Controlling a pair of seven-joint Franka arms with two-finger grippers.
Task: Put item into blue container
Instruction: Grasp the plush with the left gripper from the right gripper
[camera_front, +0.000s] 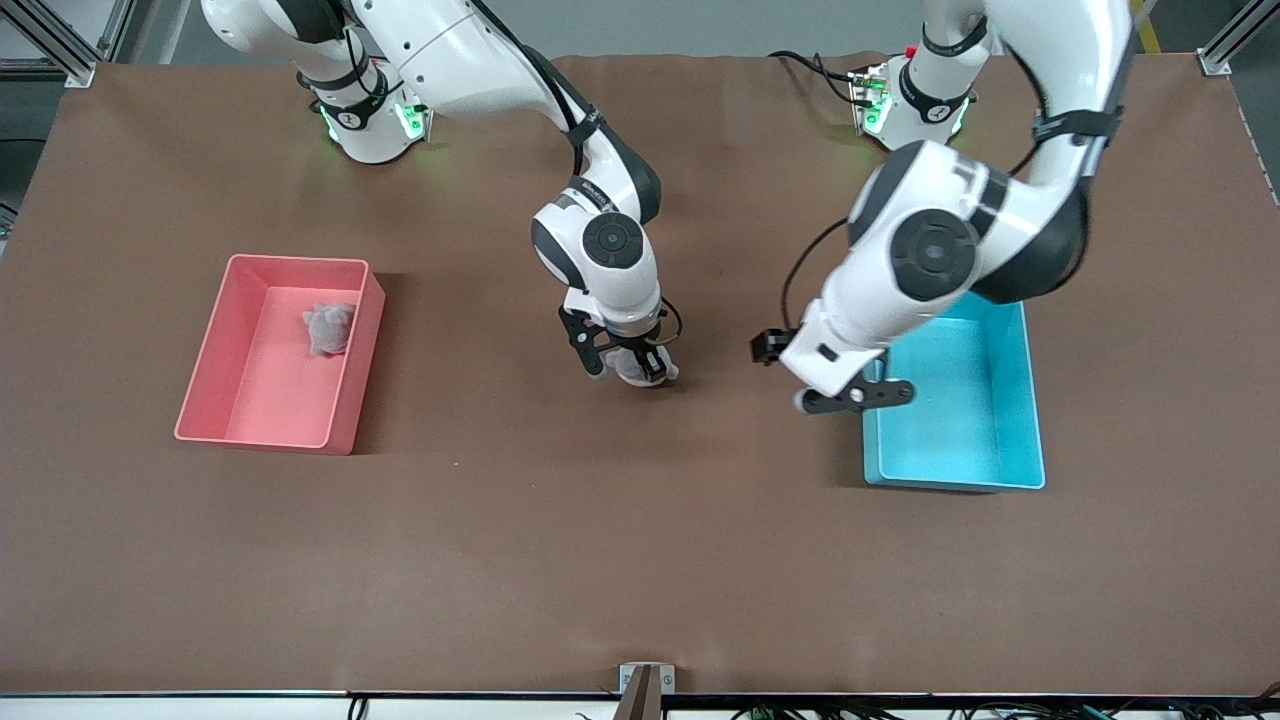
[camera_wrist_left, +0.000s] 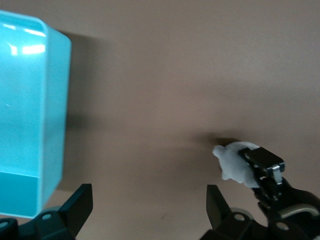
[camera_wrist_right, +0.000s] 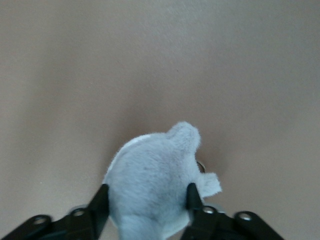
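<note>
The brown tabletop (camera_front: 640, 560) carries two bins: the pink bin (camera_front: 262, 432) toward my right arm's end, with a grey plush lump (camera_front: 329, 327) lying in it, and the blue container (camera_front: 1030, 400) toward my left arm's end, which looks bare inside.

My left gripper (camera_front: 856, 396) hangs over the container's rim on the side facing mid-table, its fingers (camera_wrist_left: 80, 205) spread wide with nothing between them; that arm is moving.

My right gripper (camera_front: 628, 366) is low over mid-table, between the two bins, and its fingers (camera_wrist_right: 100, 205) are opening around the pale plush toy (camera_wrist_right: 152, 187), releasing it. I cannot tell whether the toy is touching the tabletop or just above it.

The toy looks light and soft (it will squash rather than resist), so a grip across the thick middle should hold; a pinch on the small ear-like tab (camera_wrist_right: 210, 184) would likely slip. Its fuzzy surface should not be slippery.
</note>
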